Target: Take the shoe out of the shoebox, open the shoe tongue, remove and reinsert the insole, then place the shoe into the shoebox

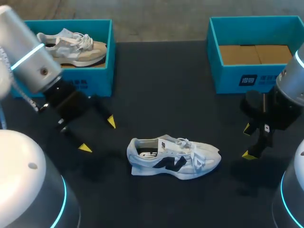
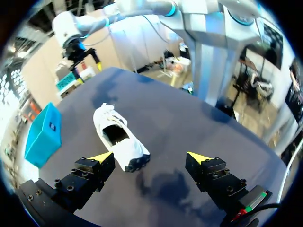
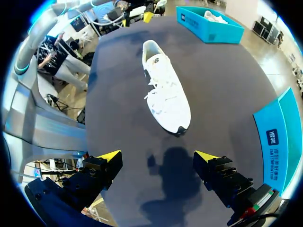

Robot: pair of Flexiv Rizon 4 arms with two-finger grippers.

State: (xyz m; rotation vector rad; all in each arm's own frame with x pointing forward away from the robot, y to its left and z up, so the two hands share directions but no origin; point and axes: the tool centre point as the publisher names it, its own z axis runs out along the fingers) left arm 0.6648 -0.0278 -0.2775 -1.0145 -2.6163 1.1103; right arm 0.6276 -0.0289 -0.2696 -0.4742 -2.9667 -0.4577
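Left shoebox corner, seemingly behind arm

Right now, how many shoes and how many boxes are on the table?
Shoes: 2, a white shoe on the table and a beige shoe in the left shoebox.
Shoeboxes: 2, the left shoebox and the right shoebox, both teal.
Total: 4.

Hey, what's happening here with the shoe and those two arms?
Two robot arms flank a white shoe, which lies on the dark table, outside both boxes. Neither holds it: the left end effector is open near the heel, the right end effector open near the toe. The right blue box is empty; the left blue box holds a beige shoe.
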